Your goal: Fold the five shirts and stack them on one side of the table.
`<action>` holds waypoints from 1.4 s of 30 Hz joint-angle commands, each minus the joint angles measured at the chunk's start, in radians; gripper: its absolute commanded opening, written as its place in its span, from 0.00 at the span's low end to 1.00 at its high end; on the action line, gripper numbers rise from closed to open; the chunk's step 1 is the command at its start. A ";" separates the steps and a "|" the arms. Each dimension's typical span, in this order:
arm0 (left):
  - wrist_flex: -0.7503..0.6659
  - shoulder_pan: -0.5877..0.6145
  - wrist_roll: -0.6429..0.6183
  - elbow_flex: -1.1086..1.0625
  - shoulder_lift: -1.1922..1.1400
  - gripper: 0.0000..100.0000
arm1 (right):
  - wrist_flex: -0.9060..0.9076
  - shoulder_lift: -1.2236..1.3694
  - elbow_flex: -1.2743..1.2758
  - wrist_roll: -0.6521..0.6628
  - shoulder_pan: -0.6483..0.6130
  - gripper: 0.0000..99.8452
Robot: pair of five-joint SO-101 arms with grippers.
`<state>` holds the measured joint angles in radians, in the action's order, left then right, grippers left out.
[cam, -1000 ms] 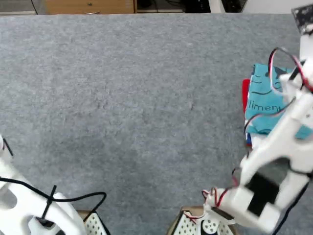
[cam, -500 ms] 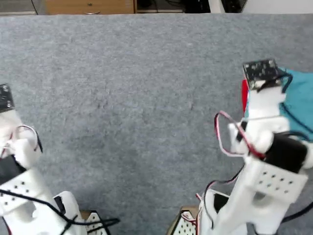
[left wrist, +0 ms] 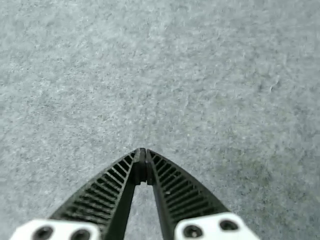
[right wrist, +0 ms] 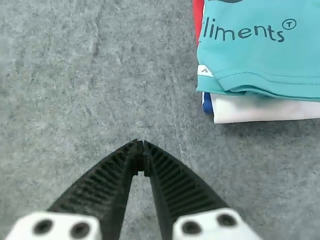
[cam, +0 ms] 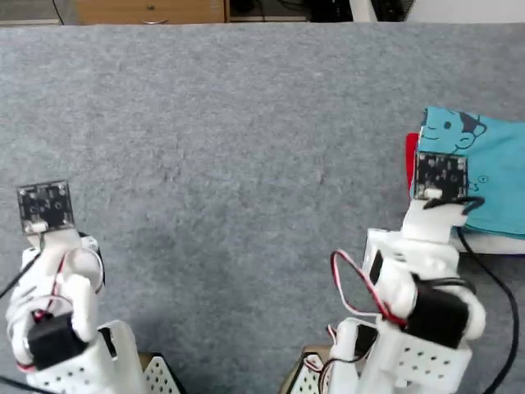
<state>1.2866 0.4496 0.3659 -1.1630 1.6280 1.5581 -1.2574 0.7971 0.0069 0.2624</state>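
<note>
Shirt stack cut off at edge; lower shirts mostly hidden beneath teal shirt.

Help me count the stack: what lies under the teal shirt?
Under the teal shirt, a white edge, a blue sliver and a red edge peek out. Any further layer is covered by the teal one.

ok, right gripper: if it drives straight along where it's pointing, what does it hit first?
Likely just bare grey mat. The right gripper aims at open mat; the shirt stack lies beside that line, not on it. Depth is unclear.
</note>
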 commanded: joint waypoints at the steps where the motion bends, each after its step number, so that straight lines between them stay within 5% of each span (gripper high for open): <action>1: -0.006 -0.011 -0.048 -0.037 0.102 0.02 | -0.035 -0.093 0.084 -0.011 -0.016 0.00; 13: -0.003 -0.017 -0.094 -0.143 0.193 0.02 | -0.135 -0.374 0.337 -0.003 -0.143 0.00; 32: -0.051 -0.009 -0.106 -0.528 0.193 0.02 | -0.353 -0.601 0.897 -0.002 -0.163 0.00; 38: -0.054 -0.037 -0.110 -0.526 0.189 0.02 | -0.338 -0.630 0.892 -0.003 -0.309 0.00; 42: -0.054 -0.035 -0.224 -0.526 0.188 0.02 | -0.338 -0.628 0.892 -0.003 -0.372 0.00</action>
<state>1.2467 0.4281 0.2186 -1.6786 1.8136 1.2206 -1.8082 1.6870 0.0069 -0.0660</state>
